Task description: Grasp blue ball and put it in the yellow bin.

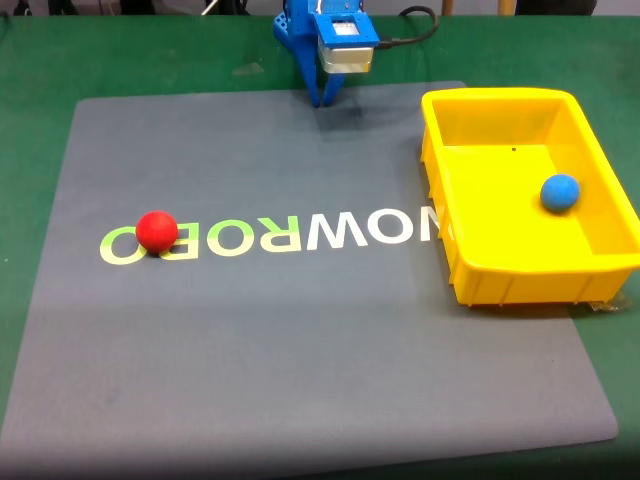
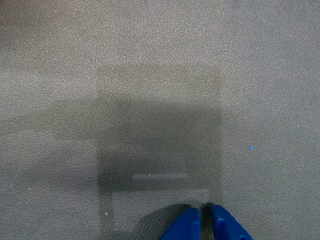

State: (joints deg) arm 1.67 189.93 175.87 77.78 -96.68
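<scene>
The blue ball [image 1: 560, 192] is resting inside the yellow bin [image 1: 500, 101], toward the bin's right wall in the fixed view, so the placement step is judged complete. The bin is sitting at the right of the grey mat [image 1: 300, 340], overhanging the mat's right edge onto the green desk [image 1: 40, 60]. The red ball [image 1: 156, 231] is lying on the lettering at the left of the mat, well apart from the bin.

The claw [image 1: 324, 98] is hanging at the far edge of the mat, pointing down. In the wrist view the claw [image 2: 205, 216] is showing both blue tips nearly touching, with nothing between them: it is closed and empty, above bare mat.

Handling judgement: the blue ball is appearing matte and small, so it is probably light and slightly compliant, and it is likely to roll on contact. If regrasping were required, the jaws should be straddling its widest line, closing across the centre.
</scene>
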